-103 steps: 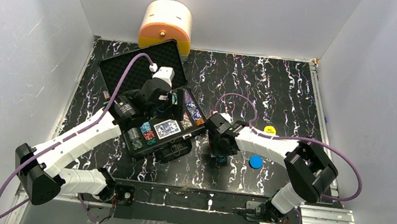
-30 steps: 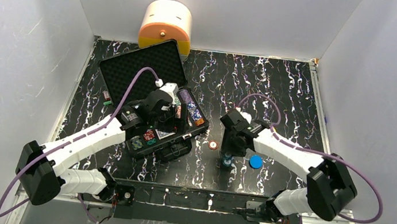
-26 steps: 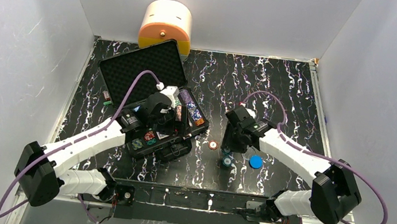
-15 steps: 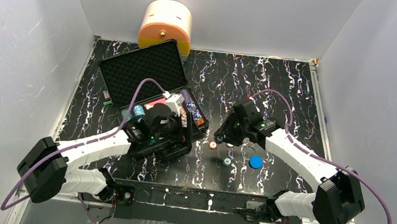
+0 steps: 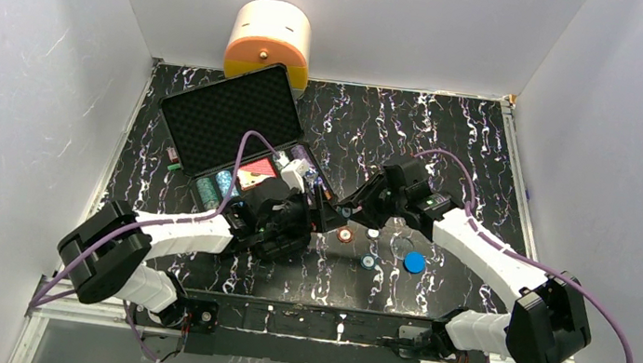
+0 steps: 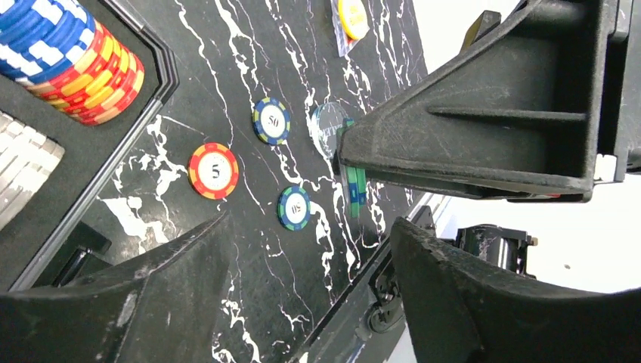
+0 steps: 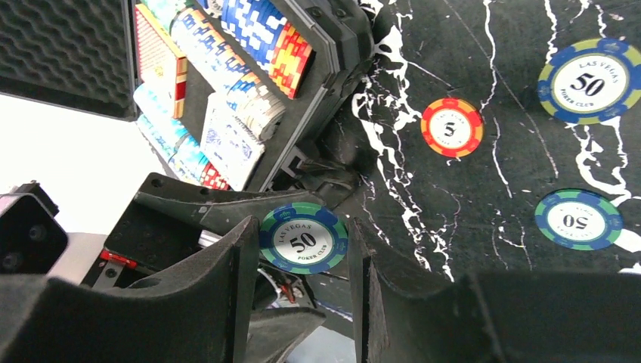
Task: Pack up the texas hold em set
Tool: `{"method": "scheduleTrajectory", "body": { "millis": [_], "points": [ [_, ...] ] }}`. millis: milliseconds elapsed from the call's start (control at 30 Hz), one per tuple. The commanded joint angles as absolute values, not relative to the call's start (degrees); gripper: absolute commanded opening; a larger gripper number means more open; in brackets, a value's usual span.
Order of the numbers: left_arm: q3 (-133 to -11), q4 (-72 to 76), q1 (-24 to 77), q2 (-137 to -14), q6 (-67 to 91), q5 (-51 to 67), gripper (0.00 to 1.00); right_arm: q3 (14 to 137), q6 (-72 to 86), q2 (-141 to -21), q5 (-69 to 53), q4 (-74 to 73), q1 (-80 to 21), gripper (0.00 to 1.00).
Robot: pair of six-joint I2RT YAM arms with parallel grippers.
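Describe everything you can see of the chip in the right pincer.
The right pincer is shut on a poker chip: round, blue with green edge blocks, white centre printed LAS VEGAS 50 POKER CLUB, hard plastic by its look. It faces the wrist camera, its rim pinched between both fingers. The left wrist view shows its green and blue edge from the side. It hangs near the briefcase corner.

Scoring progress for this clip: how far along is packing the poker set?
Done: chip rows, a red deck and a blue deck sit in the open case. In hand: the right gripper pinches a 50 chip; the left gripper is open, empty. Left: a red 5 chip, two 50 chips, the blue disc and yellow disc lie on the table; lid open.
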State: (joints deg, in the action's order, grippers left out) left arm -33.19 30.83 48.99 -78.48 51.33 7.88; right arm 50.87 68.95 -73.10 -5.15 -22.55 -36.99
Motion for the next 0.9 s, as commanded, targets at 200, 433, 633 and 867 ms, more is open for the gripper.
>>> {"method": "scheduleTrajectory", "body": {
  "millis": [200,433,633,867],
  "points": [
    [-31.9,42.3,49.4,-78.7,56.3,2.2,0.53,50.8,71.5,-72.6,-8.9,-17.7,-36.3,0.34],
    [-33.0,43.3,49.4,-80.7,57.9,2.6,0.24,49.9,70.9,-73.3,-11.2,-15.4,-36.2,0.35],
    [-33.7,43.1,49.4,-81.2,57.2,3.3,0.00,49.9,68.4,-74.2,-12.7,-14.8,-36.1,0.37],
    [-40.8,17.4,49.3,-73.3,38.4,3.7,0.00,59.5,49.2,-75.8,-10.8,-23.5,-29.7,0.79]
  ]
}}
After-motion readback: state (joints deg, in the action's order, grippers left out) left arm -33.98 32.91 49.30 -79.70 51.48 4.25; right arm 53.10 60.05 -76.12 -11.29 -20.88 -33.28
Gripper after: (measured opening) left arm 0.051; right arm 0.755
